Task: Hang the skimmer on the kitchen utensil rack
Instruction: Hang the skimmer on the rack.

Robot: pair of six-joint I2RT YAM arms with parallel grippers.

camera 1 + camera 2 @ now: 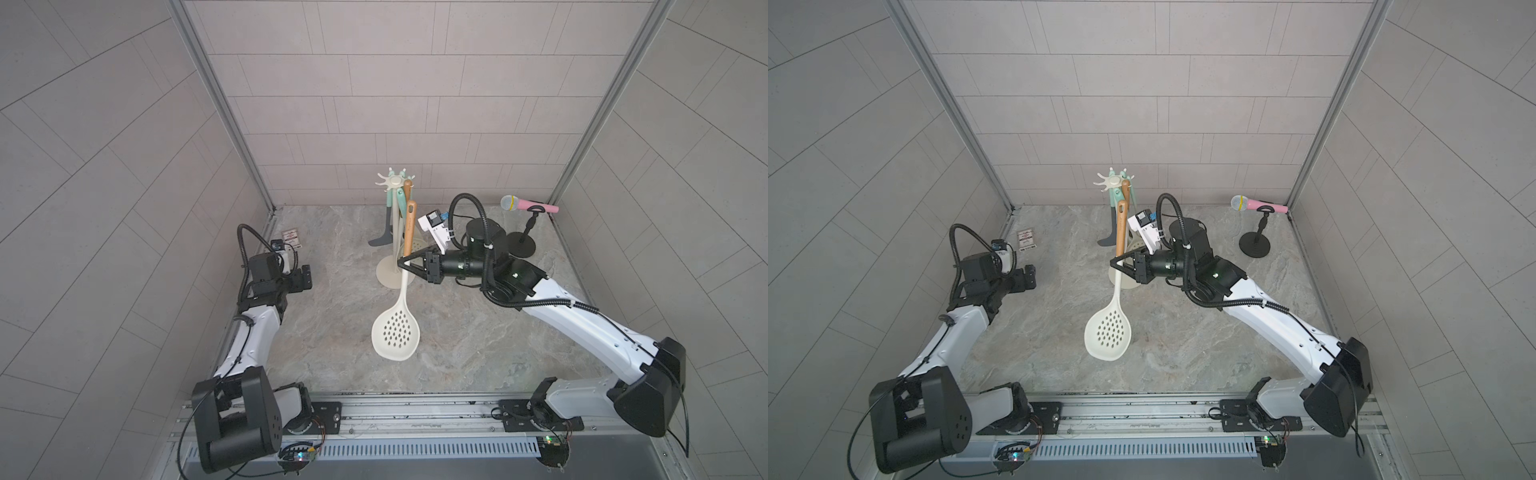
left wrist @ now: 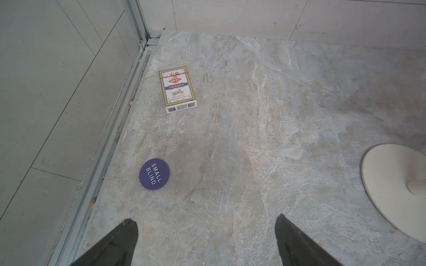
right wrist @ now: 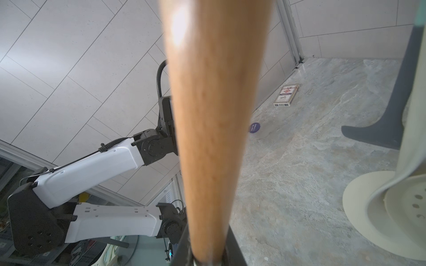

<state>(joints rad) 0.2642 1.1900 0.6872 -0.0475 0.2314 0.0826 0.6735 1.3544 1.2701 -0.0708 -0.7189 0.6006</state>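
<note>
Wooden handle of skimmer (image 1: 395,334) pinched between right fingers (image 1: 413,255); bowl hangs below.

skimmer (image 1: 395,334): cream, drop-holed, tan handle | kitchen utensil rack (image 1: 384,271): cream | microphone (image 1: 536,205): pink

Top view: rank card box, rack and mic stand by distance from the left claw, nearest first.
From the left claw:
1. card box: just beyond it, near the left wall.
2. rack: mid-table, off to its right.
3. mic stand: back right corner, clearly farthest.
</note>
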